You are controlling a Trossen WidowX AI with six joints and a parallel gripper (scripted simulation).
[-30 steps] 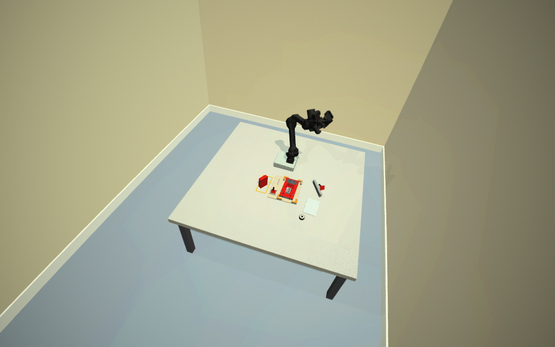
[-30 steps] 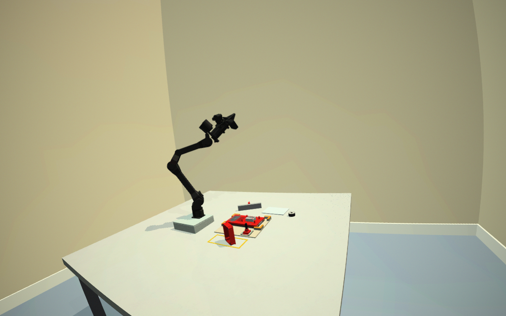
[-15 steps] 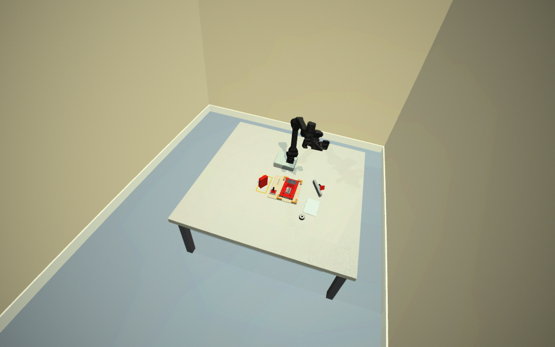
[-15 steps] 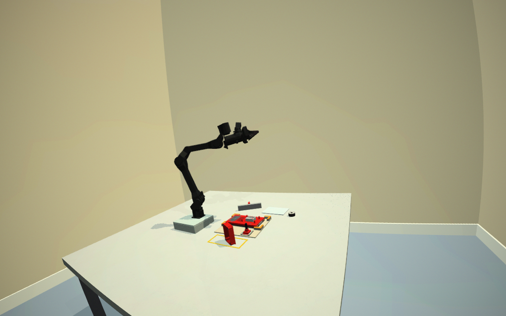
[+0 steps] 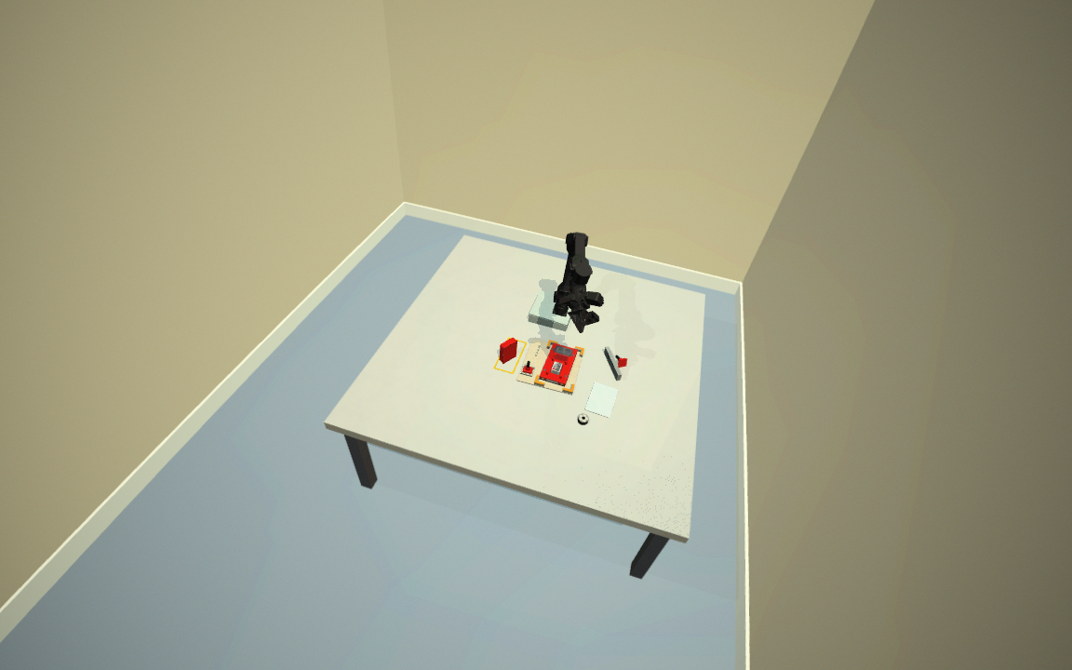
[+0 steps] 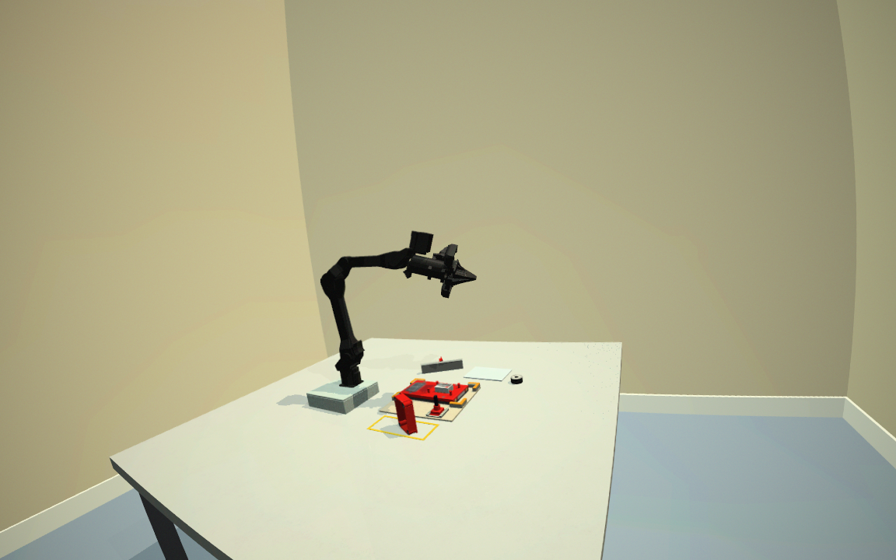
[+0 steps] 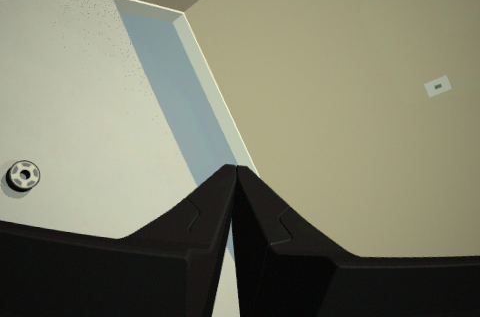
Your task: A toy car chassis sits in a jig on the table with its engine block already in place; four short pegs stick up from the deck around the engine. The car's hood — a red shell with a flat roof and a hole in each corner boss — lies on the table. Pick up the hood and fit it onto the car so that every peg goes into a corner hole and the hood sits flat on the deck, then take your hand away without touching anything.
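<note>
The red hood (image 5: 507, 351) (image 6: 406, 413) stands on edge, not flat, on the table within the yellow outline. The red car chassis (image 5: 549, 371) (image 6: 452, 395) sits in the jig with orange corner pieces. The grey engine block (image 5: 557, 367) (image 6: 443, 387) is on its deck, with small pegs sticking up around it. My gripper (image 5: 581, 330) (image 6: 475, 278) (image 7: 234, 176) is shut and empty, its fingertips together. It is high above the table, clear of the hood and the chassis. The wrist view shows neither the hood nor the chassis.
A small red piece with a black top (image 5: 528, 368) (image 6: 436, 407) stands on the jig board beside the chassis. A grey bar (image 5: 611, 363) (image 6: 441, 366), a pale sheet (image 5: 601, 399) (image 6: 488, 373) and a black-and-white wheel (image 5: 582, 419) (image 6: 516, 379) (image 7: 24, 175) are on the table beyond the chassis.
</note>
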